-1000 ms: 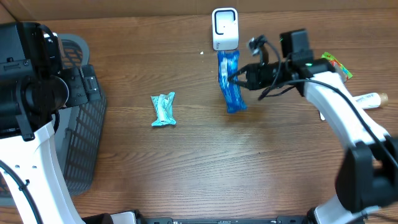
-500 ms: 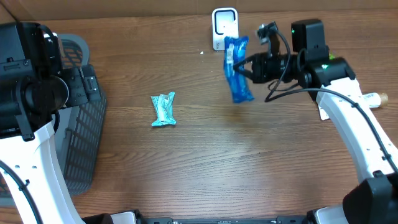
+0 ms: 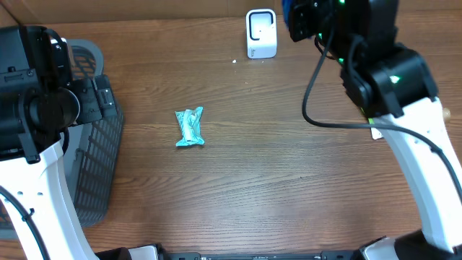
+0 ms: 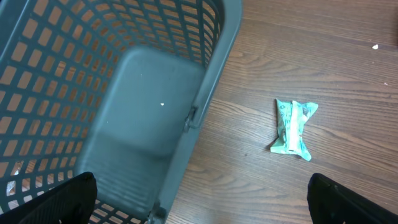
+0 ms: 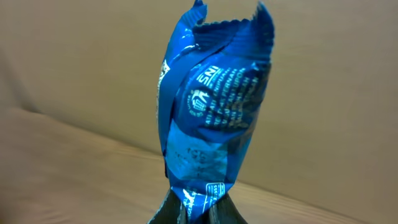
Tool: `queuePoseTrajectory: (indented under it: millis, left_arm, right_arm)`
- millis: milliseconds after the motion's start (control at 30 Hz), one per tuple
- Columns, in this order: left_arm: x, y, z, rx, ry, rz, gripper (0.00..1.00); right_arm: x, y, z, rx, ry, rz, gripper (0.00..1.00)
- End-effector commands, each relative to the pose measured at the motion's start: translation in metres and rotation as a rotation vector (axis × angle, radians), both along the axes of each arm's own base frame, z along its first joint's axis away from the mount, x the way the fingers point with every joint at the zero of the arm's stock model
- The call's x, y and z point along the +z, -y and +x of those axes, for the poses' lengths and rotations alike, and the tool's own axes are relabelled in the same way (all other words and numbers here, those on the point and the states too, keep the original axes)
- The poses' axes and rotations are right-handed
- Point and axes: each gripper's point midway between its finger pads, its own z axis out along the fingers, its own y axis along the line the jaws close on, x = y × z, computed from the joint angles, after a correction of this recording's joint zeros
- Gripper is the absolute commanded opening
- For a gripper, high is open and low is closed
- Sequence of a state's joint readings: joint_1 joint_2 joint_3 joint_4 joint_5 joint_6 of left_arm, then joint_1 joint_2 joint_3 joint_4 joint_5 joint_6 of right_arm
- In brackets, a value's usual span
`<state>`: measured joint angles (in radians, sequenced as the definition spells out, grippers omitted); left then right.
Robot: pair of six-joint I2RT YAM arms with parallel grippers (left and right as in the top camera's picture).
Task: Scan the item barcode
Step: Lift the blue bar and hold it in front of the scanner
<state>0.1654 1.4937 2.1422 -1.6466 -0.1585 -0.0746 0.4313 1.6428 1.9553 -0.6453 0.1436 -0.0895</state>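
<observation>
The right gripper (image 5: 194, 210) is clamped on the bottom end of a blue packet (image 5: 214, 118), held upright off the counter (image 3: 289, 180) at the white scanner's (image 3: 260, 32) 2 o'clock. The left gripper (image 4: 202, 205) is spread wide and holds nothing, above the basket (image 4: 143, 93). A teal packet (image 4: 293, 127) lies at the basket's 3 o'clock.

grey basket (image 3: 101, 160) at left; teal packet (image 3: 190, 127) nearby (crumpled)
</observation>
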Motion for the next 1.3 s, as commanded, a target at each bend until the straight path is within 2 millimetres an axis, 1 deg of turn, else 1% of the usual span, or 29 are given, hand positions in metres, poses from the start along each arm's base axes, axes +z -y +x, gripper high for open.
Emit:
queuePoseTrajectory:
  millis: [0, 67, 200, 300, 433, 600, 733, 800, 900, 1200, 1267]
  left_arm:
    - [0.004, -0.002, 0.001, -0.001, 0.012, 0.013, 1.00]
    - [0.004, -0.002, 0.001, -0.001, 0.012, 0.013, 1.00]
    - [0.005, -0.002, 0.001, -0.001, 0.012, 0.013, 1.00]
    - [0.004, -0.002, 0.001, -0.001, 0.012, 0.013, 1.00]
    - [0.004, -0.002, 0.001, -0.001, 0.012, 0.013, 1.00]
    - [0.004, -0.002, 0.001, -0.001, 0.012, 0.013, 1.00]
    - [0.004, -0.002, 0.001, -0.001, 0.012, 0.013, 1.00]
    - [0.004, -0.002, 0.001, -0.001, 0.012, 0.013, 1.00]
    - [0.004, -0.002, 0.001, -0.001, 0.012, 0.013, 1.00]
    - [0.004, -0.002, 0.001, -0.001, 0.012, 0.013, 1.00]
    - [0.004, -0.002, 0.001, -0.001, 0.012, 0.013, 1.00]
  right_arm:
    - [-0.047, 0.016, 0.046, -0.152, -0.015, -0.226, 0.04]
    - [-0.068, 0.016, 0.063, -0.172, -0.023, -0.305, 0.04]
    - [-0.109, 0.019, 0.095, -0.195, -0.021, -0.556, 0.04]
    - [-0.137, 0.012, 0.115, -0.143, -0.013, -0.715, 0.04]
    - [-0.169, 0.003, 0.136, -0.091, 0.006, -0.870, 0.04]
    - [-0.204, -0.005, 0.154, -0.011, 0.028, -1.072, 0.04]
    - [-0.230, -0.010, 0.167, 0.014, 0.043, -1.169, 0.04]
    - [-0.242, -0.011, 0.173, 0.022, 0.051, -1.206, 0.04]
    - [-0.253, -0.012, 0.179, 0.018, 0.060, -1.244, 0.04]
    - [-0.283, -0.019, 0.190, 0.013, 0.078, -1.230, 0.04]
    - [-0.287, -0.021, 0.192, 0.018, 0.089, -1.230, 0.04]
